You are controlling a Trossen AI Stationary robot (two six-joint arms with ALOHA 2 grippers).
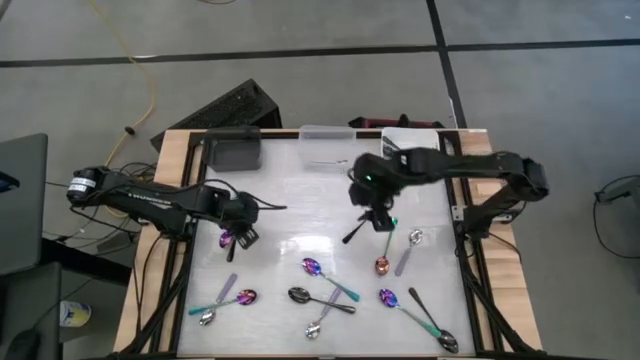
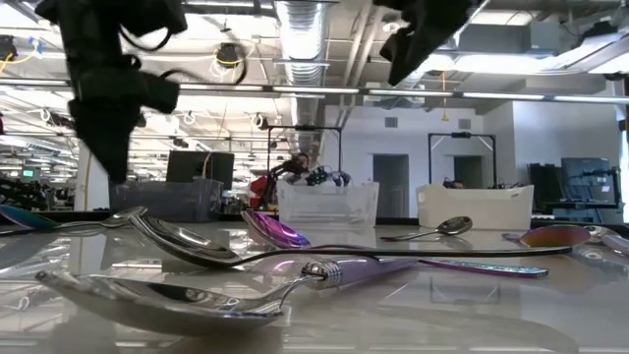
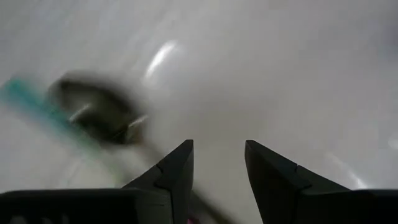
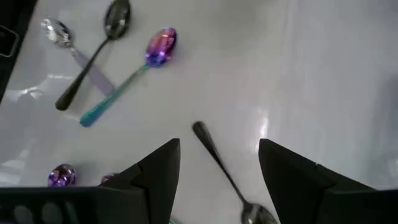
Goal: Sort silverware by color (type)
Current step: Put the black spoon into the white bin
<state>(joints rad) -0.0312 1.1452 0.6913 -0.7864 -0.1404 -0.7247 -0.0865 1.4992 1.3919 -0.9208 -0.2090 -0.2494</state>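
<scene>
Several spoons lie flat on the white table [image 1: 300, 215]: purple-blue ones with teal handles [image 1: 330, 278], black ones [image 1: 320, 300] and silver ones [image 1: 410, 248]. My right gripper [image 4: 219, 144] hangs open above the table's middle, over a black spoon [image 4: 214, 155] that lies on the table below the gap between its fingers. My left gripper [image 3: 217, 162] is open at the table's left, pointing down, with a purple spoon bowl [image 1: 227, 240] just beside it. A blurred spoon with a teal handle [image 3: 93, 115] lies ahead of its fingers.
Three small bins stand along the far edge: dark grey [image 1: 237, 152], clear [image 1: 327, 146] and white [image 1: 412, 140]. Most spoons crowd the near half, some crossing each other [image 1: 325, 305]. Wooden rails [image 1: 170, 200] frame the table.
</scene>
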